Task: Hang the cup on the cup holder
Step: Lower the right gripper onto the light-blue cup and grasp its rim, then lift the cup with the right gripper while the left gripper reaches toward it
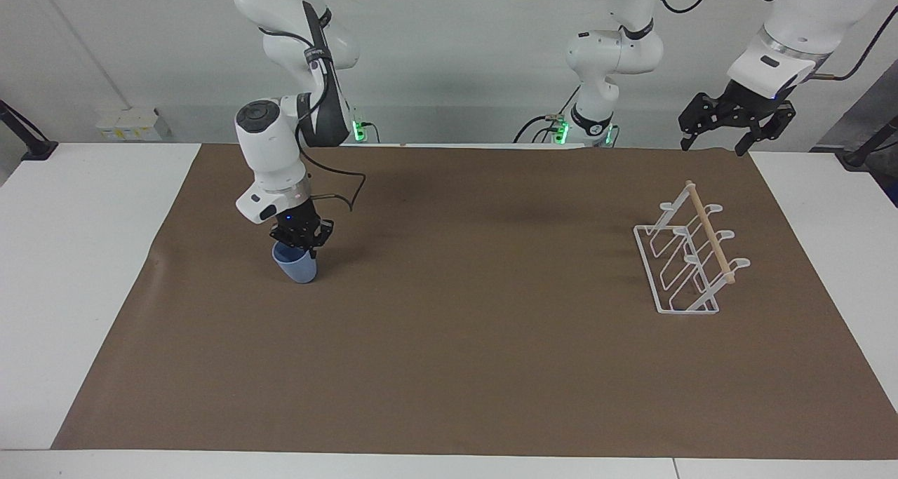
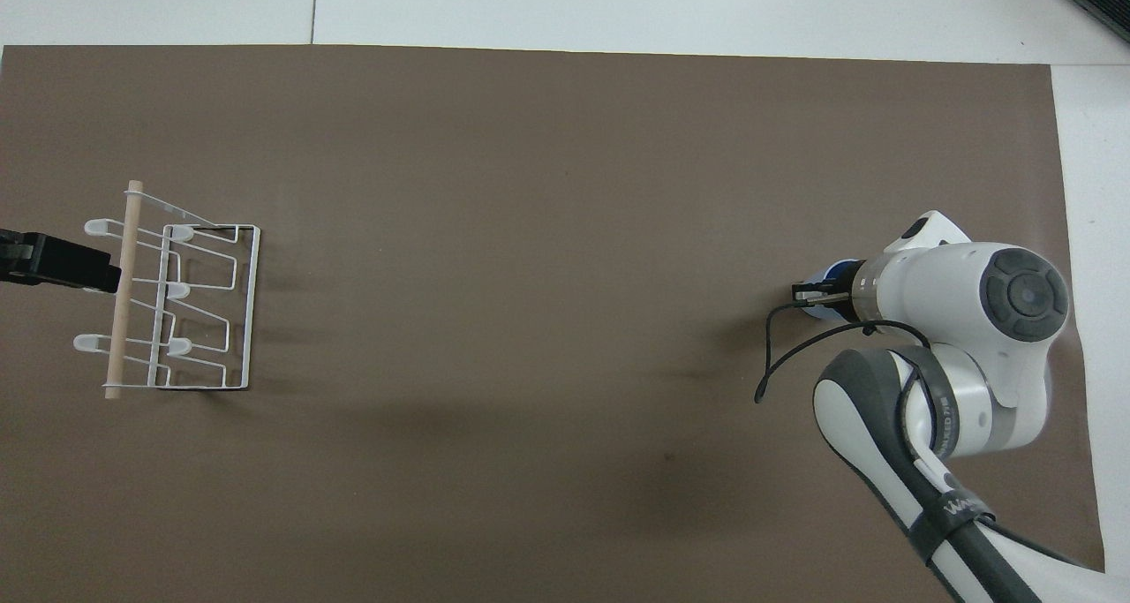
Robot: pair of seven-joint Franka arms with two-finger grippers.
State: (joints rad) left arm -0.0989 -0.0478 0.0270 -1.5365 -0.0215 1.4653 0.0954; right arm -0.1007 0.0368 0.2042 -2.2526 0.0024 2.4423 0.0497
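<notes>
The light-blue cup is on the brown mat toward the right arm's end of the table, slightly tilted. My right gripper reaches down from above and is shut on the cup's rim. In the overhead view only a sliver of the cup shows beside the right gripper. The white wire cup holder with its wooden rod stands toward the left arm's end; it also shows in the overhead view. My left gripper waits open in the air, over the mat's edge near the holder.
The brown mat covers most of the white table. The right arm's cable loops beside the cup. A wide stretch of bare mat lies between cup and holder.
</notes>
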